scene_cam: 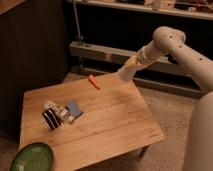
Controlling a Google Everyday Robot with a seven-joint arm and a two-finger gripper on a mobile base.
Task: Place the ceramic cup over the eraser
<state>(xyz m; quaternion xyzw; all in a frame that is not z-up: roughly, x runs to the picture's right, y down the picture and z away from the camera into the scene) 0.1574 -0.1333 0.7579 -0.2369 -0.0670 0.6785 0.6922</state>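
My gripper (127, 72) hangs at the end of the white arm, above the table's far right corner. It holds the ceramic cup (125, 75), a pale tapered shape at the arm's tip, clear of the tabletop. A small blue-grey flat block, apparently the eraser (75, 109), lies on the left half of the wooden table (115, 120), well to the left of and nearer than the gripper.
A dark striped object (50, 120) and a small white item (62, 114) lie beside the eraser. An orange stick (94, 81) lies near the far edge. A green bowl (31, 157) sits at the front left corner. Metal shelving stands behind the table.
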